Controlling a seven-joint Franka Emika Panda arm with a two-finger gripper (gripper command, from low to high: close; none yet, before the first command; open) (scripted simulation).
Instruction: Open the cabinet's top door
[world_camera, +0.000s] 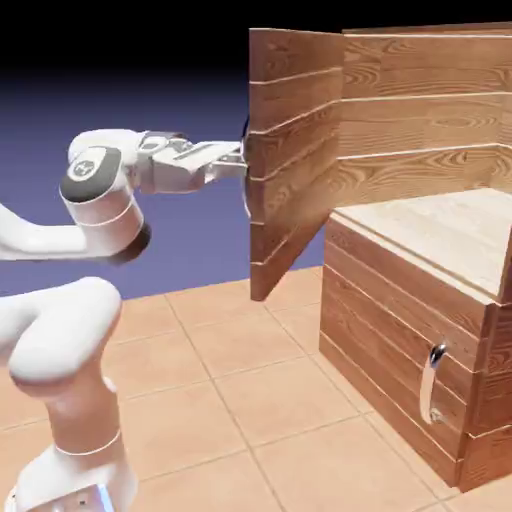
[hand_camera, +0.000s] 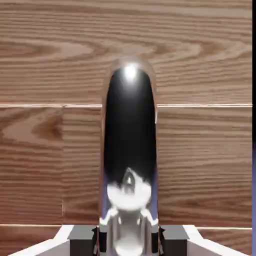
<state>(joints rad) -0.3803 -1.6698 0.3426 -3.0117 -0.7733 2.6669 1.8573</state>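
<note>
The cabinet (world_camera: 420, 300) of brown wood planks stands at the right of the exterior view. Its top door (world_camera: 292, 150) is swung wide open toward the arm, showing the pale shelf inside. My gripper (world_camera: 241, 160) reaches level from the left and meets the door's outer face, where the handle is hidden behind the door's edge. In the hand view the long curved silver handle (hand_camera: 130, 135) runs up the middle of the door planks (hand_camera: 200, 150), and my gripper (hand_camera: 129, 235) is shut on it, its fingertips (hand_camera: 102, 235) pressed against the handle's sides.
Below the open compartment, the shorter plank panel (world_camera: 400, 370) is closed and carries a small silver handle (world_camera: 433, 383). The tan tiled floor (world_camera: 230, 390) spreads in front of the cabinet, and my white arm (world_camera: 70, 330) rises at the lower left.
</note>
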